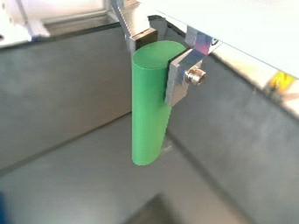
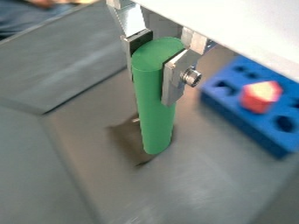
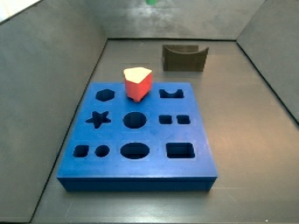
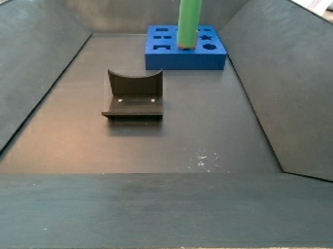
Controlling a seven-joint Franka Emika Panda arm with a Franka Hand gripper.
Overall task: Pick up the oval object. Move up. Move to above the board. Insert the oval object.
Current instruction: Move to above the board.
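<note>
Gripper (image 1: 163, 54) clamped on oval object (image 1: 152, 109): silver fingers (image 1: 183, 77) pinch upper end, green rod hangs vertical below pads, lower end clear of floor in both wrist views.

Board (image 2: 260, 114) off to side of fingers, not under rod; rod raised, in side view (image 4: 189, 23) overlapping board.

Risks, judged:
- Grip high on rod; long free length could tilt, miss hole.
- Oval needs matching rotation; wrong yaw jams on rim.
- Red wedge piece (image 3: 139, 84) standing on board could be struck.

Count: one green rod, one blue board, one red wedge, one dark notched holder (image 4: 132, 94), one gripper.

Pincer (image 1: 162, 54) and oval object (image 4: 189, 21) top cut off
</note>
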